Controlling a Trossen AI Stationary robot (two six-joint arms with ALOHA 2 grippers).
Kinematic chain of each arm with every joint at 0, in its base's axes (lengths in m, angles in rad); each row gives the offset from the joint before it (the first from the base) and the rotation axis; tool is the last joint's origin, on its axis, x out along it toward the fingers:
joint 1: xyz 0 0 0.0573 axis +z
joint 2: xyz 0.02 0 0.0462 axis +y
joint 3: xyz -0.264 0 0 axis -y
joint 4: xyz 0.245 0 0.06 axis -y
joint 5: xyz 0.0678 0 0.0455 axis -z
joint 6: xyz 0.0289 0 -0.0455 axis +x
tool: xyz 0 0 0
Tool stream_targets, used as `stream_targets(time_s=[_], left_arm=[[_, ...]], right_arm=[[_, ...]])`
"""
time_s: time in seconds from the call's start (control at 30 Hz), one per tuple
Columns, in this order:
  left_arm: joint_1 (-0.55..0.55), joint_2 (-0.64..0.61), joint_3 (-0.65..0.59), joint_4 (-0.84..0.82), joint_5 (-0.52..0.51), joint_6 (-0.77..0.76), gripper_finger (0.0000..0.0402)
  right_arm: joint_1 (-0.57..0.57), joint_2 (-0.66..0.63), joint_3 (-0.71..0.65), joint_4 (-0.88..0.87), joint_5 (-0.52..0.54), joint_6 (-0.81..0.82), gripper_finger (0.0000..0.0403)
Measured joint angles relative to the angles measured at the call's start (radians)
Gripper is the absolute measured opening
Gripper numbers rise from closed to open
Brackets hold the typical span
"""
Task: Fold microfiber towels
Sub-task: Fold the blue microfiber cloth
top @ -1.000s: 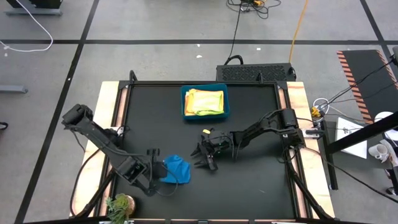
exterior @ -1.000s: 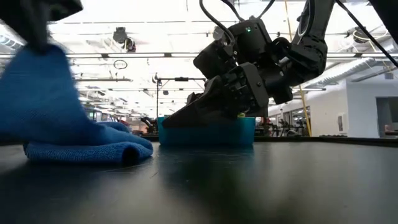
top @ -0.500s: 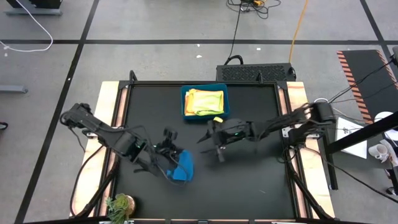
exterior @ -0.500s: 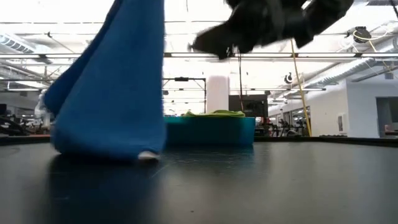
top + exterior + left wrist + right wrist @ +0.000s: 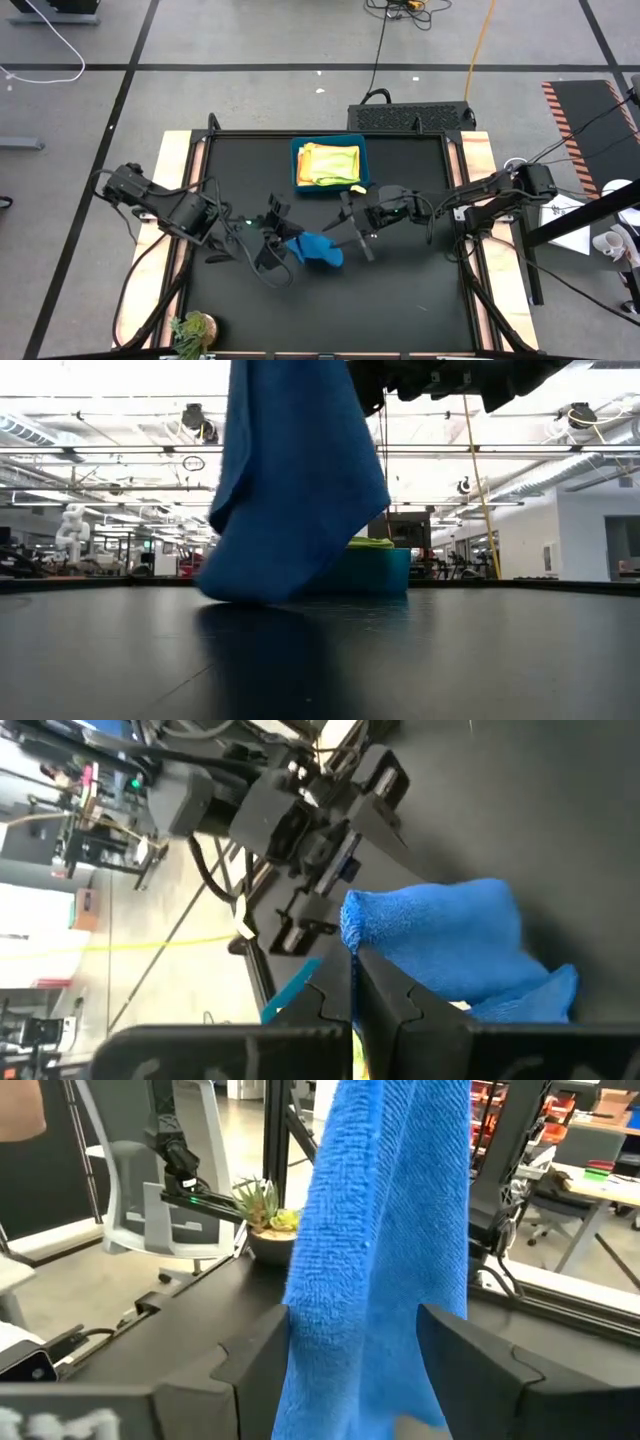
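Observation:
A bright blue towel hangs bunched from my left gripper, which is shut on it near the table's middle. In the low view the blue towel hangs as a long drape. My right gripper is open just to the towel's right. In the right wrist view its fingers stand on either side of the hanging blue towel; I cannot tell whether they touch it. Lime green, yellow and orange towels lie in the teal bin. My left gripper pinches a bunched upper part of the blue towel between its two shut fingers; how many layers cannot be told. The towel hangs slack below the hold. Its lower end is at or just above the table.
The teal bin stands at the far middle of the black table. A small potted plant sits at the near left corner. Cables run along the table's left and right sides.
My left gripper has gone up and toward the table's right and far edges with the blue towel. The towel lay in a heap on the table and now hangs lifted as a drape. My right gripper has risen and drawn back toward the far right.

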Motion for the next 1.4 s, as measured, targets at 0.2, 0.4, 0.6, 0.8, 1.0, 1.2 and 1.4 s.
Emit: stream_targets(time_s=[0.2, 0.4, 0.6, 0.8, 1.0, 1.2, 1.4], left_arm=[[0.007, 0.000, 0.000, 0.013, -0.029, 0.033, 0.0002], [0.010, 0.000, 0.000, 0.009, -0.145, 0.029, 0.0002], [0.019, 0.000, 0.000, 0.010, -0.118, 0.034, 0.0003], [0.019, 0.017, 0.000, 0.011, 0.059, -0.017, 0.0002], [0.041, 0.075, -0.001, 0.003, 0.065, -0.024, 0.0002], [0.094, 0.124, -0.002, 0.002, 0.066, -0.015, 0.0003], [0.119, 0.118, -0.001, 0.034, 0.056, -0.010, 0.0004]], right_arm=[[0.000, 0.000, 0.000, -0.012, -0.060, 0.028, 0.0210], [0.027, 0.000, -0.001, -0.032, -0.108, 0.043, 0.0210], [0.062, 0.000, -0.001, -0.054, -0.059, -0.022, 0.0210], [0.014, -0.011, -0.001, 0.027, 0.025, 0.006, 0.0210], [-0.008, -0.011, 0.004, 0.097, -0.027, 0.042, 0.0210], [-0.003, -0.009, 0.018, 0.086, -0.054, 0.060, 0.0210], [-0.002, -0.009, 0.018, 0.024, -0.081, 0.070, 0.0210]])
